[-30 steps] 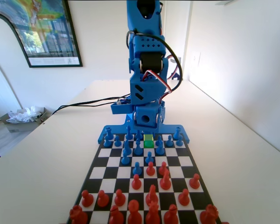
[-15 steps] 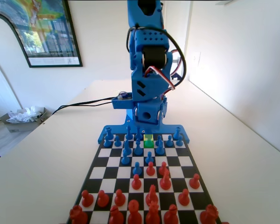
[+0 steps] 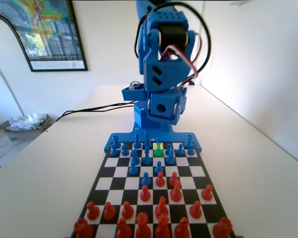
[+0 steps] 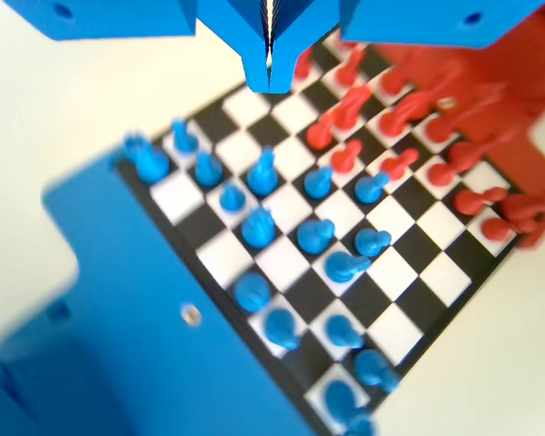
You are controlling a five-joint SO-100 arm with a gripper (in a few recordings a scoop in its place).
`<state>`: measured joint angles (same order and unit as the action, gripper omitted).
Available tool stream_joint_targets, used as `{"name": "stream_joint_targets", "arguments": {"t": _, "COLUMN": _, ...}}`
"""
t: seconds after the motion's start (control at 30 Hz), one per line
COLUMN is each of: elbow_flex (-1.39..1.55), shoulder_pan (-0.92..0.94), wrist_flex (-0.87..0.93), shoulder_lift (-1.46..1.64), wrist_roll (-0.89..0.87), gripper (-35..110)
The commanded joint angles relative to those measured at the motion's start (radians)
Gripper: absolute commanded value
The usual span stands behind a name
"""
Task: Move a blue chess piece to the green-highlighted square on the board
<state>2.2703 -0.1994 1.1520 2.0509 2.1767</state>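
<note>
I see the blue 2-finger end effector (image 4: 268,77) raised above the flat black-and-white checkered board (image 3: 186,171), its jaws pressed together, gripping nothing. The bright lime-green square (image 3: 158,150) sits among the blue plastic pieces (image 3: 147,157) near the arm's end of the board.

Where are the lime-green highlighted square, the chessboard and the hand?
lime-green highlighted square (image 3: 158,150): fixed view, its centre.
black-and-white checkered chessboard (image 3: 119,171): fixed view, bare white cell.
blue two-finger hand (image 4: 268,80): wrist view, closed tips.
</note>
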Motion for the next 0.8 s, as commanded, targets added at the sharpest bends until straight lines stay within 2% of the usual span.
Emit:
{"name": "stream_joint_targets", "arguments": {"t": 0.0, "elbow_flex": -0.078, "shoulder_pan": -0.015, "wrist_flex": 0.009, "shoulder_lift": 0.166, "wrist_roll": -0.149, "gripper": 1}}
{"name": "stream_joint_targets", "arguments": {"t": 0.3, "elbow_flex": -0.183, "shoulder_pan": 0.028, "wrist_flex": 0.210, "shoulder_lift": 0.345, "wrist_roll": -0.354, "gripper": 1}}
{"name": "stream_joint_targets", "arguments": {"t": 0.6, "elbow_flex": -0.293, "shoulder_pan": 0.091, "wrist_flex": 0.357, "shoulder_lift": 0.512, "wrist_roll": -0.442, "gripper": 1}}
{"name": "stream_joint_targets", "arguments": {"t": 0.77, "elbow_flex": -0.258, "shoulder_pan": 0.114, "wrist_flex": 0.408, "shoulder_lift": 0.666, "wrist_roll": -0.466, "gripper": 1}}
